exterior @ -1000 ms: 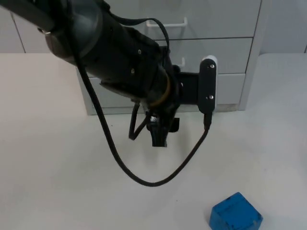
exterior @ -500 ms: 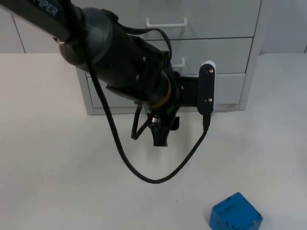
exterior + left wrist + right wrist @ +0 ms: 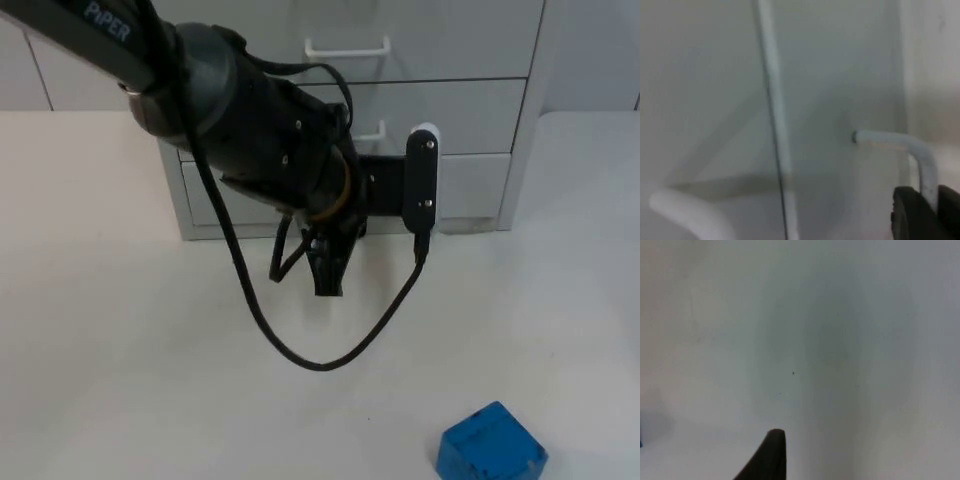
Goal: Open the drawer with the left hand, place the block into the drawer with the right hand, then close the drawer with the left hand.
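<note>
A white surface runs back to a grey cabinet with stacked drawers, all shut. On the top view's clock face the cabinet stands at twelve and the blue block lies at five, well apart from it.

The left gripper sits just right of centre, pushed up against the front of the bottom drawer. From the left wrist, a black finger rests right at the white handle of that drawer, at the bend where its post turns into the bar. The fingers are pinching the bar; only one tip is clear.

The handle's long axis runs nine to three across the drawer front, and it lies between the fingers. The pull, I judge, must come straight back toward six.

The right gripper waits over bare surface; one dark finger shows, and the gripper is open. The block is for this arm, once the drawer is open.
</note>
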Robot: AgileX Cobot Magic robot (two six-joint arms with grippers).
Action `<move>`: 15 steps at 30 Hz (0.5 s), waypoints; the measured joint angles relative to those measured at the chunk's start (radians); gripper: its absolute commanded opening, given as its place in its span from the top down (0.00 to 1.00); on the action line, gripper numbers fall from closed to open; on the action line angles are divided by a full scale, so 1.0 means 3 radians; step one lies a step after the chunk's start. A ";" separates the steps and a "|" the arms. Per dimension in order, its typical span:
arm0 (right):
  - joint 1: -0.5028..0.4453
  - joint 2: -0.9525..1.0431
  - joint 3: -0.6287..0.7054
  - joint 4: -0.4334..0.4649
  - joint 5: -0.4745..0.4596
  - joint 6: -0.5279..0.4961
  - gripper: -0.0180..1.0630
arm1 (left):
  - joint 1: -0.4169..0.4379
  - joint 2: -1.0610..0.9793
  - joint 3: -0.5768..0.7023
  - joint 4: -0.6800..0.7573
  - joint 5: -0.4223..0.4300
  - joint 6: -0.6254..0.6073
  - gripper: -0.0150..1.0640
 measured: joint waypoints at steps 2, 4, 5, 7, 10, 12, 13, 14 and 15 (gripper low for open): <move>0.0000 0.0000 0.0000 0.0000 -0.0007 0.0000 0.01 | 0.0000 0.0000 0.0000 -0.0037 0.0005 -0.0017 0.99; 0.0000 0.0000 0.0000 0.0000 -0.0007 0.0000 0.01 | -0.0008 0.0000 0.0000 -0.0109 0.0021 -0.0008 0.99; 0.0000 0.0000 0.0000 0.0000 -0.0007 0.0000 0.01 | -0.0018 0.0000 -0.0004 -0.0171 0.0040 0.0023 0.99; 0.0000 0.0000 0.0000 0.0000 -0.0007 0.0000 0.01 | -0.0039 -0.0008 -0.0004 -0.0247 0.0090 0.0076 0.99; 0.0000 0.0000 0.0000 0.0000 -0.0013 0.0000 0.01 | -0.0153 -0.0064 -0.0004 -0.0785 0.0255 0.0506 0.99; 0.0000 0.0000 0.0000 0.0000 -0.0020 0.0000 0.01 | -0.0254 -0.0126 0.0002 -0.1314 0.0395 0.0939 0.99; 0.0000 0.0000 0.0000 0.0000 -0.0020 0.0000 0.01 | -0.0254 -0.0126 0.0002 -0.1314 0.0395 0.0939 0.99; 0.0000 0.0000 0.0000 0.0000 -0.0020 0.0000 0.01 | -0.0294 -0.0153 0.0002 -0.1616 0.0461 0.1194 0.99; 0.0000 0.0000 0.0000 0.0000 -0.0020 0.0000 0.01 | -0.0332 -0.0195 0.0008 -0.1863 0.0544 0.1441 0.99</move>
